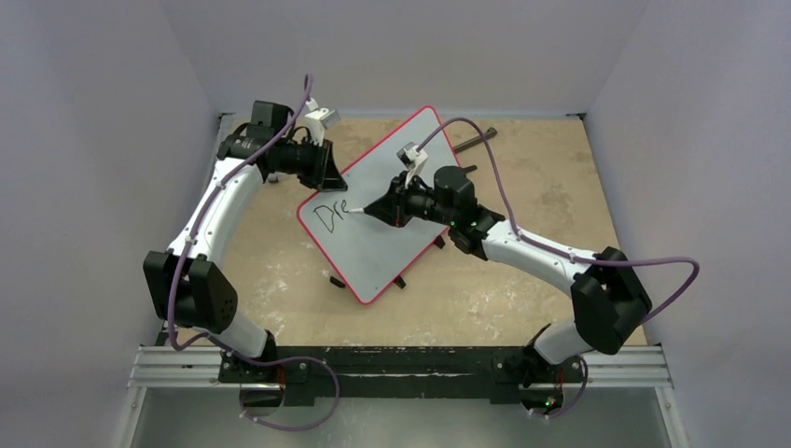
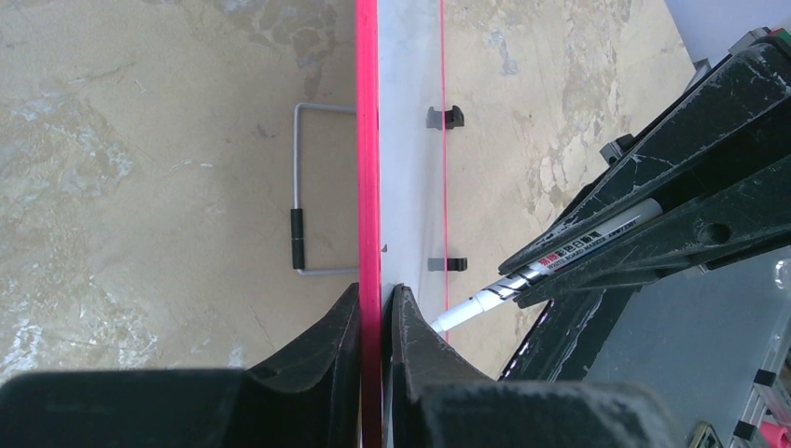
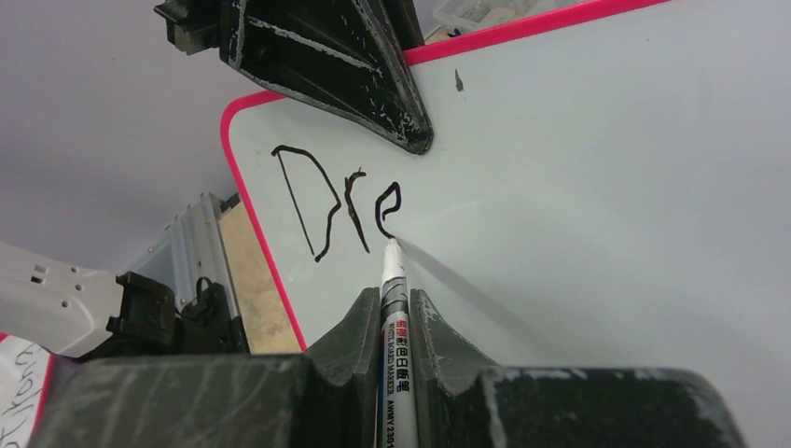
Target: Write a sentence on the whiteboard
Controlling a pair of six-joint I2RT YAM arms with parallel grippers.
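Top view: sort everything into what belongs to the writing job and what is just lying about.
Job in hand:
whiteboard
left gripper, clamped on its red rim
marker, held in the right gripper
letters "Dre"

Lying about:
dark stick beyond the whiteboard's far corner; too small to tell what it is

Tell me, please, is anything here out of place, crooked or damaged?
Nothing is spilled or broken. The whiteboard is turned diagonally to the edges of the table, its red rim pinched by the left gripper. One small stray black mark sits apart from the letters "Dre", close to that gripper; it belongs to no letter.
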